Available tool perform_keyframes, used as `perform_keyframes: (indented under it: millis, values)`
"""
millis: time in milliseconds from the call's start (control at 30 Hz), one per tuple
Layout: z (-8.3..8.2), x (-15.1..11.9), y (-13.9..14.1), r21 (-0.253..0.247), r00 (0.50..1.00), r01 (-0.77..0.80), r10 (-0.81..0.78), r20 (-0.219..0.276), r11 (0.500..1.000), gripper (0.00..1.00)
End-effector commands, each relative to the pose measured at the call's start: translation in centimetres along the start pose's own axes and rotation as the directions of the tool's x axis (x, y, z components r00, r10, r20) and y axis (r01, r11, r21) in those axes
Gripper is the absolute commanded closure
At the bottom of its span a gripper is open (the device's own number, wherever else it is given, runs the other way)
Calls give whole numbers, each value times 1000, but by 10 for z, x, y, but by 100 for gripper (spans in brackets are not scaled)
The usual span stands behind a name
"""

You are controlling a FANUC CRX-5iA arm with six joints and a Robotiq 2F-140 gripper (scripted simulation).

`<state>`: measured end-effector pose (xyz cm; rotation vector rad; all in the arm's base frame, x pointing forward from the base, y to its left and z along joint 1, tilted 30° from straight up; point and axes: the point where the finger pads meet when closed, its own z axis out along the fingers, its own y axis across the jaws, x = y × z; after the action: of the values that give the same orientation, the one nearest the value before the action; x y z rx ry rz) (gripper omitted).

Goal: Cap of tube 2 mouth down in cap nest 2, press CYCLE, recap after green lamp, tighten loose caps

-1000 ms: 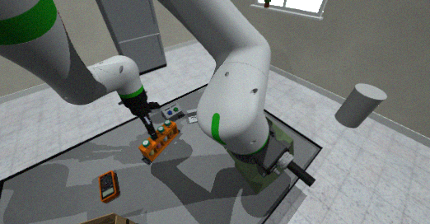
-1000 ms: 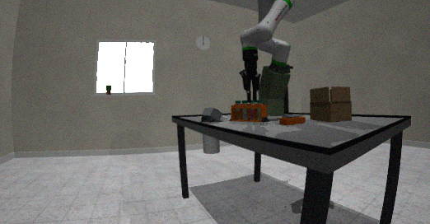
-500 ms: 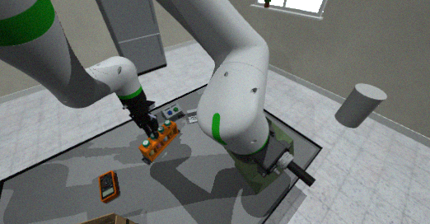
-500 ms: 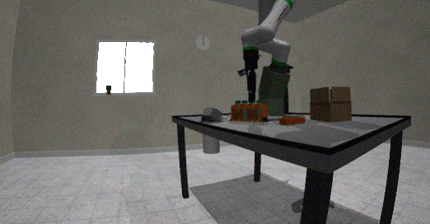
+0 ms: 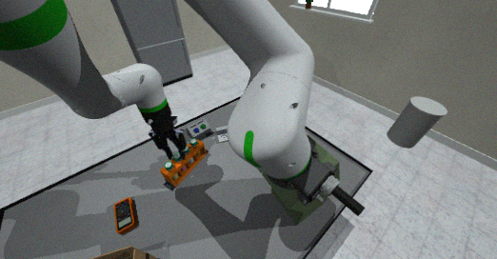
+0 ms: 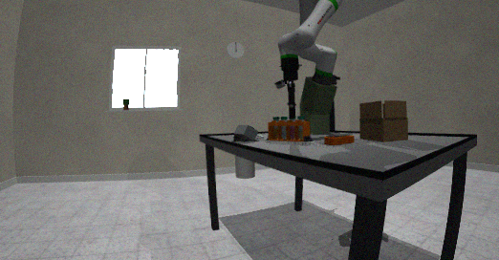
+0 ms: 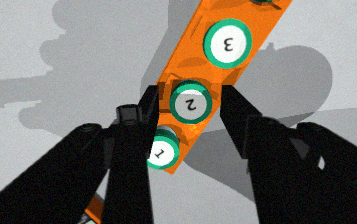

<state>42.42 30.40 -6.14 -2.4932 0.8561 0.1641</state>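
The orange decapping station (image 7: 214, 75) holds tubes with green-rimmed white caps. In the wrist view I see cap 1 (image 7: 161, 150), cap 2 (image 7: 191, 102) and cap 3 (image 7: 227, 44), each sitting on its tube. My gripper (image 7: 189, 100) points straight down over tube 2. Its black fingers stand on either side of cap 2 with a small gap on each side, so it is open and holds nothing. The station (image 5: 183, 165) and the gripper (image 5: 171, 146) also show in the top view. The cap tray (image 5: 222, 136) is small and partly hidden behind the arm.
The grey key housing (image 5: 199, 129) with the blue and green keys lies just beyond the station. An orange multimeter (image 5: 125, 214) lies nearer the table's front. A cardboard box stands at the near edge of the table. The arm's base (image 5: 305, 189) is at the right.
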Motion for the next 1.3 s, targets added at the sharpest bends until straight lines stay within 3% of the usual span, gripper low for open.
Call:
perform_keyframes:
  millis: [0,133,267,367,433,567,833,1067,1100,1267]
  values:
    - [-1,0,-1,1,1000,0,0,-1,1000,59]
    - [-1,0,-1,1,1000,0,0,-1,1000,59]
    - [-1,1,0,1,956,-294,294,0,956,59]
    - [-1,1,0,1,948,-318,318,0,948,59]
    - [-1,1,0,2,875,-483,483,0,875,59]
    - [-1,1,0,2,773,-635,635,2,773,59]
    - [-1,1,0,1,500,-866,866,1,500,59]
    - [-1,0,-1,1,500,-866,866,1,500,59]
    - [-1,0,-1,1,500,-866,866,1,500,70]
    - [-1,0,-1,1,500,-866,866,1,500,70]
